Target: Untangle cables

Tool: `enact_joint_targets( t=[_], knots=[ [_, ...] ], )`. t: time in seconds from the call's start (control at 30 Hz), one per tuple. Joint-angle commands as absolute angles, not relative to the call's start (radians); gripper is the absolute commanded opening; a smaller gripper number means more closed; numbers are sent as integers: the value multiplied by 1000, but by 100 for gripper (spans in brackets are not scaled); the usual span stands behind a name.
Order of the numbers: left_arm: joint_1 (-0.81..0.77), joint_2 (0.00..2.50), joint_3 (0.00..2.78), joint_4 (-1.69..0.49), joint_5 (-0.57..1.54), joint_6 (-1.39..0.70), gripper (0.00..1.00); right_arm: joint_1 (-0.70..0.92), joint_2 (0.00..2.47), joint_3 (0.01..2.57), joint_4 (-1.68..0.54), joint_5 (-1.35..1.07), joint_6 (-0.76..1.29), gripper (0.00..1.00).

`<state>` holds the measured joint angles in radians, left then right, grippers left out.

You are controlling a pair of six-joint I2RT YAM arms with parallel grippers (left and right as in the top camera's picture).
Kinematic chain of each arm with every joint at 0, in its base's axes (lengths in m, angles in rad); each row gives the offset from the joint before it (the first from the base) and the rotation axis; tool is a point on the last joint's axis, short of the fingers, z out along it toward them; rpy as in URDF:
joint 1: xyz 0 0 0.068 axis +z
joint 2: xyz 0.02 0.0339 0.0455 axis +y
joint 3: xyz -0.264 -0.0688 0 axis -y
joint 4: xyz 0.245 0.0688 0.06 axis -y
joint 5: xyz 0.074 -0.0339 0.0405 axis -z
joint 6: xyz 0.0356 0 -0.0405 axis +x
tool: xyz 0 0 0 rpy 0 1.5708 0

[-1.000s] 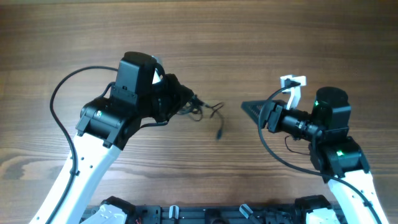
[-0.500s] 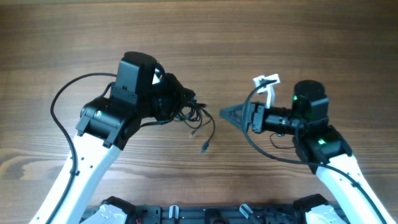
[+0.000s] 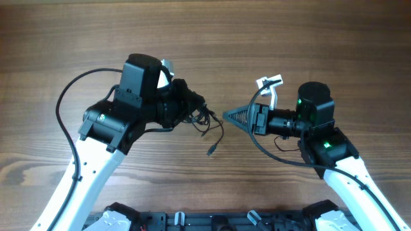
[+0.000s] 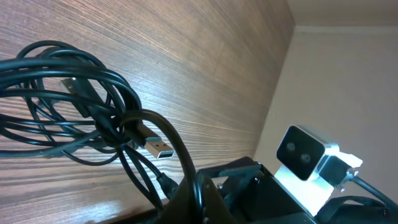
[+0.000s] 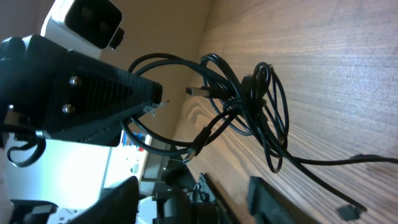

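The cables (image 3: 204, 120) are a small knot of thin black loops lifted well above the wooden table, with one loose tail ending in a plug (image 3: 210, 152). My left gripper (image 3: 195, 106) is shut on one strand of the knot. In the left wrist view that strand runs down between the fingers (image 4: 198, 194), and the cables (image 4: 74, 106) hang beyond with a silvery USB plug (image 4: 159, 149). My right gripper (image 3: 230, 117) points left, just right of the knot, and stands open. In the right wrist view the cables (image 5: 245, 106) lie ahead of the right gripper (image 5: 193, 202), with nothing between its fingers.
The thick black wire (image 3: 64, 106) of the left arm loops out at the left. A camera on a white bracket (image 3: 268, 82) sticks up from the right wrist. Both arm bases sit along the front edge (image 3: 205, 221). Wooden table (image 3: 308, 38) stretches behind both arms.
The right gripper has travelled left to just beside the knot. The loose tail with its plug has swung left and down. The left gripper has barely moved.
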<state>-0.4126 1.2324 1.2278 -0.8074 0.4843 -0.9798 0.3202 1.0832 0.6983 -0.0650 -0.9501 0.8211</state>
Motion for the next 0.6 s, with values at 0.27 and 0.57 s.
enact_joint_targets(
  t=[0.27,0.57],
  knots=[
    [-430,1231,1230,-766,452,-950,4,381,1094,712,-57,-926,1004,59],
    [-430,1231,1230,-778,493,-950,4,390,1096,712,25,-877,1093,45]
  ],
)
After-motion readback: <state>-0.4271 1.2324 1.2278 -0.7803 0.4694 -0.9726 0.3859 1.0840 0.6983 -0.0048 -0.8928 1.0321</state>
